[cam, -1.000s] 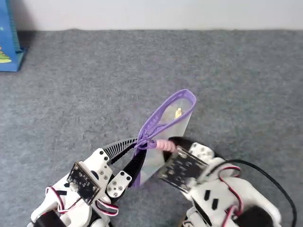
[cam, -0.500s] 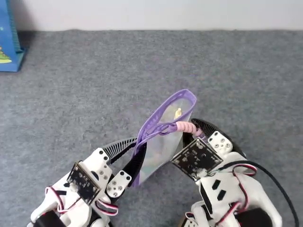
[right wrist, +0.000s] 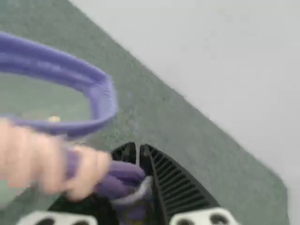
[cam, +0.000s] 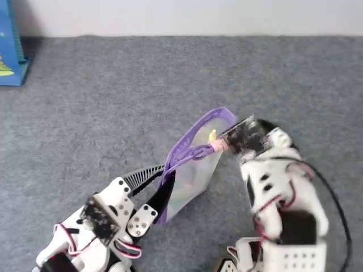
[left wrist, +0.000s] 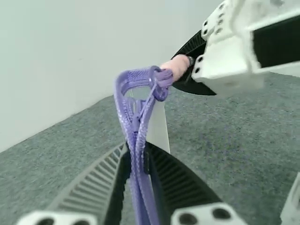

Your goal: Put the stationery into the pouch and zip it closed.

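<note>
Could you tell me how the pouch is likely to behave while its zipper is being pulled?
The pouch is probably floppy: its purple zipper bows in a loose loop. It seems light, since the left claw holds it upright by one end. It may swing toward the right claw, which grips the pink pull.

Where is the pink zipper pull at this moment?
In the high view the pink zipper pull sits partway along the top of the pouch, pinched by the right tool; the left tool clamps the pouch's near end.
</note>
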`<state>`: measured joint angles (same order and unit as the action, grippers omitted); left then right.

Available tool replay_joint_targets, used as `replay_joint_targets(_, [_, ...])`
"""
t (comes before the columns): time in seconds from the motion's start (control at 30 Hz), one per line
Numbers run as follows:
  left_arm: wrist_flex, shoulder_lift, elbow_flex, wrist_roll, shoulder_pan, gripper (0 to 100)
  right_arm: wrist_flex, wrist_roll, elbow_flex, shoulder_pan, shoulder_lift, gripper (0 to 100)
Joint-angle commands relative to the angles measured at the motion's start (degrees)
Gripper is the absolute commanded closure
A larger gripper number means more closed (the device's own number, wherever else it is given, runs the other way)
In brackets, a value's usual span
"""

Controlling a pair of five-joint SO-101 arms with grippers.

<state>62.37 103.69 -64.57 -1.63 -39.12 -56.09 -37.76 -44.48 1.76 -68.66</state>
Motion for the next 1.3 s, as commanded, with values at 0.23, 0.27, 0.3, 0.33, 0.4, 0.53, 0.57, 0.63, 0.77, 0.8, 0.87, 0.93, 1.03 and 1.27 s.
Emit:
replay_joint_targets(0.23, [-0.1, 0.9, 2.3, -1.0, 0.5, 99, 7.2, -0.8, 1.1, -8.5, 8.3, 98.7])
replay_joint_targets(0.27, [-0.1, 0.9, 2.3, -1.1, 0.5, 99, 6.5, -0.7, 1.1, -8.5, 8.3, 98.7])
replay_joint_targets(0.3, [-0.2, 0.9, 2.3, -1.2, 0.5, 99, 5.5, -0.6, 1.1, -8.3, 8.3, 98.8])
replay_joint_targets(0.33, [-0.2, 0.9, 2.3, -1.2, 0.5, 99, 3.7, -0.4, 1.1, -8.3, 8.0, 98.5])
replay_joint_targets(0.4, [-0.2, 0.9, 2.3, -1.3, 0.5, 99, -1.3, -0.4, 1.4, -6.5, 7.8, 97.1])
replay_joint_targets(0.53, [-0.2, 0.9, 2.3, -1.3, 0.5, 99, -13.1, -0.3, 2.7, -4.1, 5.7, 80.5])
replay_joint_targets(0.57, [-0.2, 0.9, 2.3, -1.3, 0.5, 99, -15.7, 0.3, 3.0, -4.0, 4.4, 76.0])
replay_joint_targets(0.63, [-0.3, 0.9, 2.3, -1.3, 0.5, 99, -19.2, 3.1, 3.2, -3.9, 0.8, 70.5])
replay_joint_targets(0.77, [-0.3, 0.9, 2.3, -1.3, 0.5, 99, -26.1, 3.7, 3.2, 0.5, -7.9, 68.3])
replay_joint_targets(0.8, [-0.4, 0.9, 2.2, -1.4, 0.5, 99, -28.1, 3.7, 3.3, 2.4, -10.2, 68.3])
replay_joint_targets(0.87, [-0.4, 0.9, 2.2, -1.4, 0.5, 99, -31.5, 4.0, 3.3, 6.5, -14.7, 68.4])
replay_joint_targets(0.93, [-0.4, 0.9, 2.2, -1.4, 0.5, 99, -33.5, 4.1, 3.3, 9.0, -18.4, 68.4])
replay_joint_targets(1.03, [-0.3, 0.9, 2.2, -1.4, 0.5, 99, -34.0, 5.8, 3.3, 9.8, -21.9, 68.5])
replay_joint_targets(1.27, [-0.3, 0.9, 2.2, -1.4, 0.6, 99, -35.3, 6.9, 3.3, 10.2, -21.8, 68.5])
